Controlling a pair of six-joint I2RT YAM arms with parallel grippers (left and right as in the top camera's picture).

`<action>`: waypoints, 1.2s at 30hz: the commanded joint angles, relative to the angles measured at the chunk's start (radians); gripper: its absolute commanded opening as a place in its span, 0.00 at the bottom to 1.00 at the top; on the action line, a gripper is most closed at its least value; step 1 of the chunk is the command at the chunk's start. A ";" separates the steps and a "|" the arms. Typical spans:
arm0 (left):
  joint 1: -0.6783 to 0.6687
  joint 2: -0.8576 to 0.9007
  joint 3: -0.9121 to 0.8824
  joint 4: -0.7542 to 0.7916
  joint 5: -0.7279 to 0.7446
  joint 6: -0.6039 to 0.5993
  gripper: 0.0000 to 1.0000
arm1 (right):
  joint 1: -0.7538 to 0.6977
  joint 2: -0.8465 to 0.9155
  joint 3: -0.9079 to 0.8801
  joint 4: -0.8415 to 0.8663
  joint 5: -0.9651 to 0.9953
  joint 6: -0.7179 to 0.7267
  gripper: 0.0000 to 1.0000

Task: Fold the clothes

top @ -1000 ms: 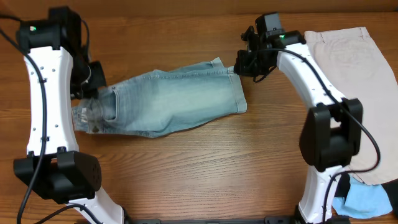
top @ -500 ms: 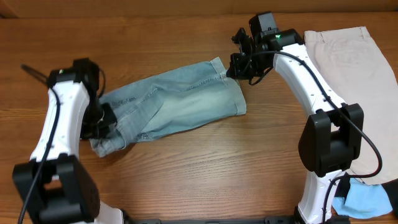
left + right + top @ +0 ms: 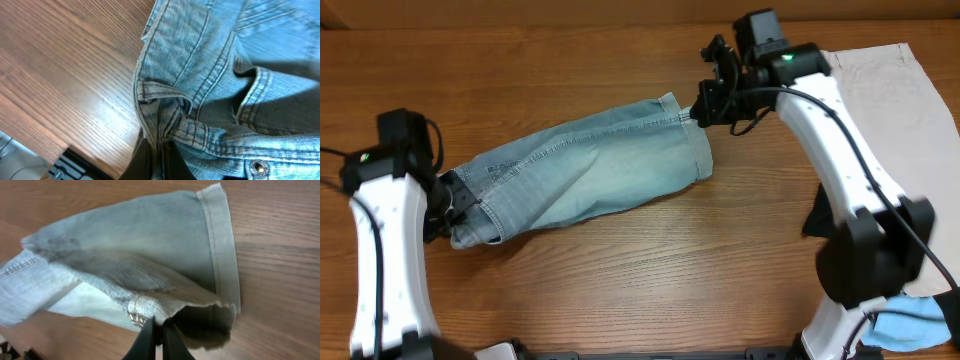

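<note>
The denim shorts (image 3: 590,165) hung stretched above the wooden table (image 3: 650,270); the left gripper (image 3: 448,205) pinched the waistband, its fingers clamped tight; the right gripper (image 3: 703,108) was likewise closed on a cuffed hem.

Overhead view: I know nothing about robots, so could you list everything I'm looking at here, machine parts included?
denim shorts: one, faded light blue, held up over the middle of the table, pulled between the two grippers
beige shorts: one, beige, flat at the table's far right
pale-blue garment: one, pale blue, bottom right corner, partly hidden behind the right arm's base
table: one, brown wood, under everything
left gripper: one, black on a white arm, shut on the shorts' waistband end
right gripper: one, black on a white arm, shut on the cuffed hem end
</note>
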 commanded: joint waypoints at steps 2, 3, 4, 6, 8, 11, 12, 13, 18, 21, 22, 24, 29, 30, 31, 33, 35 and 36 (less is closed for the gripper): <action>0.005 -0.137 0.000 -0.050 0.015 0.026 0.04 | -0.009 -0.116 0.034 -0.097 -0.006 -0.007 0.04; 0.005 -0.153 0.000 -0.061 0.021 0.025 0.04 | -0.009 -0.122 0.034 -0.121 0.002 -0.007 0.04; 0.005 -0.166 0.000 -0.071 0.032 0.025 0.04 | -0.008 -0.129 0.034 -0.154 0.016 -0.007 0.04; 0.005 -0.179 0.000 -0.084 0.048 0.020 0.04 | -0.008 -0.132 0.034 -0.200 0.042 -0.007 0.04; 0.005 -0.180 -0.001 -0.095 0.053 0.018 0.04 | -0.008 -0.132 0.034 -0.242 0.057 -0.009 0.04; 0.005 -0.179 -0.021 -0.102 0.055 -0.023 0.04 | -0.002 -0.131 0.031 -0.262 0.064 -0.046 0.04; 0.005 -0.179 -0.035 -0.098 0.055 -0.044 0.04 | 0.002 -0.129 0.031 -0.248 0.064 -0.049 0.04; 0.005 -0.179 -0.052 -0.089 0.055 -0.064 0.04 | 0.007 -0.129 0.031 -0.225 0.064 -0.049 0.04; 0.006 -0.179 -0.220 0.008 0.055 -0.124 0.04 | 0.048 -0.075 0.031 -0.096 0.063 -0.048 0.04; 0.006 -0.179 -0.306 0.072 0.027 -0.171 0.04 | 0.075 -0.017 0.031 -0.047 0.063 -0.048 0.04; 0.007 -0.179 -0.330 0.093 0.005 -0.197 0.04 | 0.085 0.006 0.031 -0.026 0.064 -0.048 0.04; 0.007 -0.179 -0.367 0.135 -0.052 -0.253 0.04 | 0.100 0.054 0.031 0.024 0.063 -0.048 0.04; 0.007 -0.179 -0.384 0.239 -0.201 -0.340 0.05 | 0.106 0.180 0.031 0.189 0.063 -0.028 0.04; 0.007 -0.179 -0.384 0.267 -0.214 -0.341 0.08 | 0.106 0.195 0.031 0.210 0.063 -0.028 0.04; 0.007 -0.179 -0.384 0.309 -0.232 -0.341 0.11 | 0.106 0.216 0.031 0.240 0.063 -0.029 0.04; 0.007 -0.178 -0.384 0.385 -0.238 -0.336 0.16 | 0.106 0.242 0.031 0.278 0.063 -0.029 0.04; 0.007 -0.172 -0.384 0.439 -0.242 -0.337 0.19 | 0.106 0.253 0.031 0.300 0.063 -0.030 0.04; 0.007 -0.167 -0.384 0.467 -0.241 -0.336 0.20 | 0.106 0.257 0.031 0.310 0.063 -0.034 0.04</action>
